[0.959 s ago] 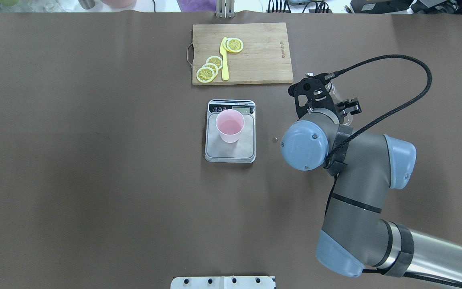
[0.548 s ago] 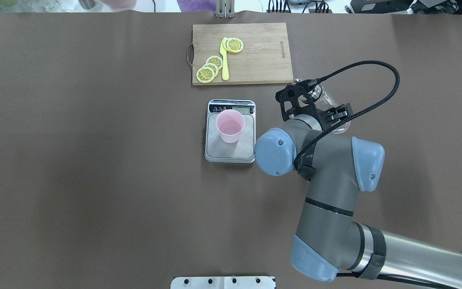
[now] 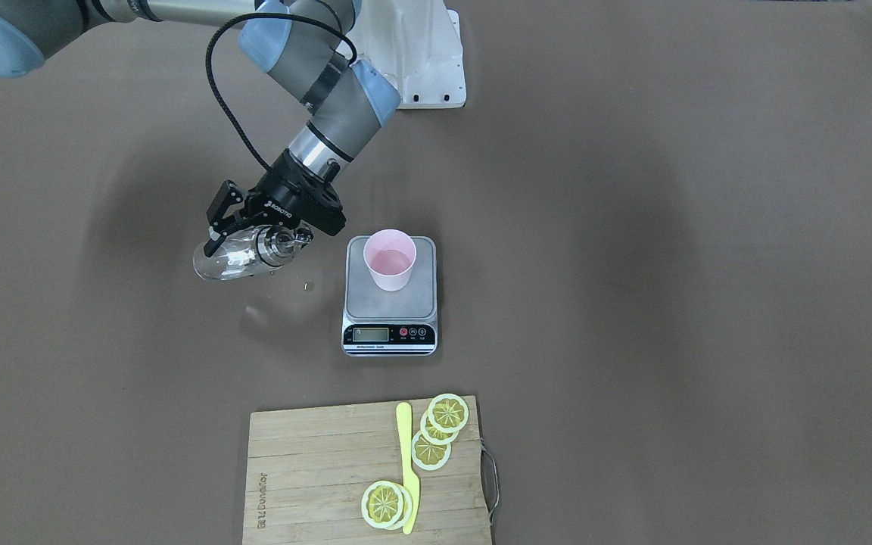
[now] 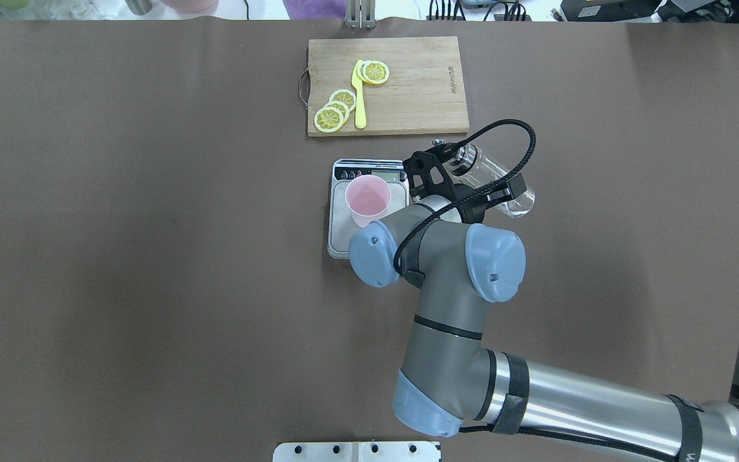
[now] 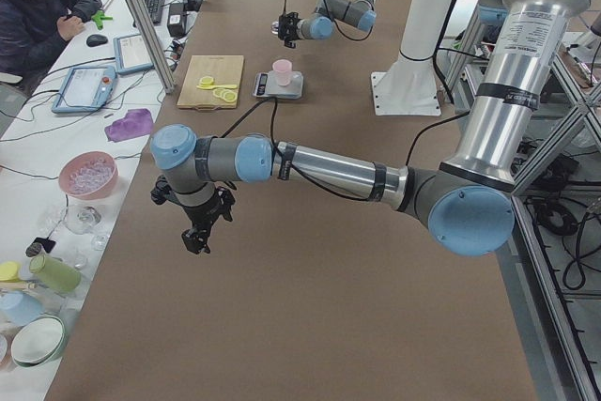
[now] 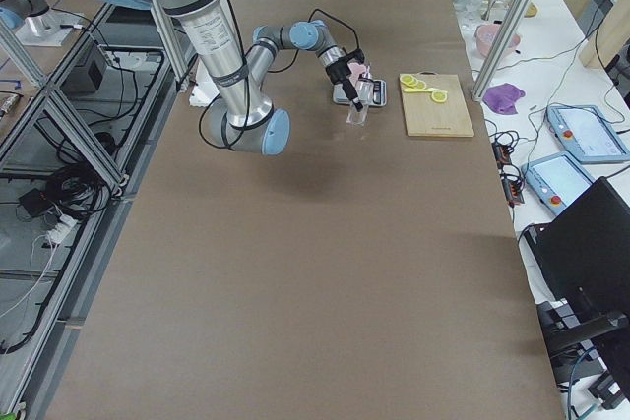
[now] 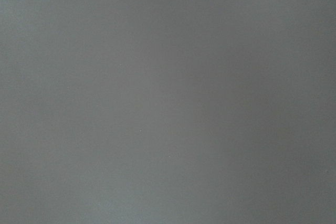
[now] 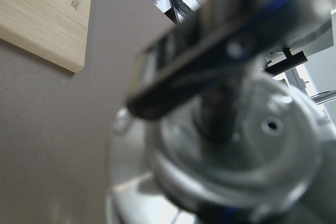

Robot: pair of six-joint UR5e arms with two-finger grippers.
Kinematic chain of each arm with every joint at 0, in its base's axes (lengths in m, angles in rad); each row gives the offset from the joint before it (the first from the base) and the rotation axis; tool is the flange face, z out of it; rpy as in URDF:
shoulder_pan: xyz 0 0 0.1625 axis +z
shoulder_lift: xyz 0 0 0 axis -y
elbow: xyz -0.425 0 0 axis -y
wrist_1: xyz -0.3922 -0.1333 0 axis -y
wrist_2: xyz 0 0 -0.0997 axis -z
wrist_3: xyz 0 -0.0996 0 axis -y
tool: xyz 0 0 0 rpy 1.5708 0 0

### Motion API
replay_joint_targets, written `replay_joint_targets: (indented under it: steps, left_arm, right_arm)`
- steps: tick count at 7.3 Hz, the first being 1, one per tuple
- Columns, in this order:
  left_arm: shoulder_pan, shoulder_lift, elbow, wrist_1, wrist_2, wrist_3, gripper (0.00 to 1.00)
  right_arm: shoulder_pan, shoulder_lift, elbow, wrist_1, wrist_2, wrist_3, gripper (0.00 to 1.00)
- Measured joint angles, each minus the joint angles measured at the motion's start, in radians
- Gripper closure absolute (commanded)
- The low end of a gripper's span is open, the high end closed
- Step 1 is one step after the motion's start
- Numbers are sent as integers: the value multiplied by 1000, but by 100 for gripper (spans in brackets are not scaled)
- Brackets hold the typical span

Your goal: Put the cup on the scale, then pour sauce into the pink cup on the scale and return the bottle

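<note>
Bottle, clamped in the right claw, has swung closer to the cup on the scale.

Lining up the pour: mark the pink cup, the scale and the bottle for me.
pink cup [image 3: 390, 263], front-facing view, inside of the cup.
scale [image 3: 389, 334], front-facing view, black display strip.
bottle [image 3: 221, 262], front-facing view, clear body.

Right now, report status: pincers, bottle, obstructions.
Right pincer shut on clear bottle, tilted beside scale. Left pincer distant, state unclear. Pink cup on scale, nothing between.
</note>
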Motion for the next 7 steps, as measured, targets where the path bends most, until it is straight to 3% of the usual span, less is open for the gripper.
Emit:
replay_joint_targets:
  steps: [4,7]
  left_arm:
    - [0,1,3,0,0,0,2]
    - [0,1,7,0,0,0,2]
  right_arm:
    - [-21,76,-63,-149,-4,43,100]
    - [-39,100,-75,-216,-59,24,100]
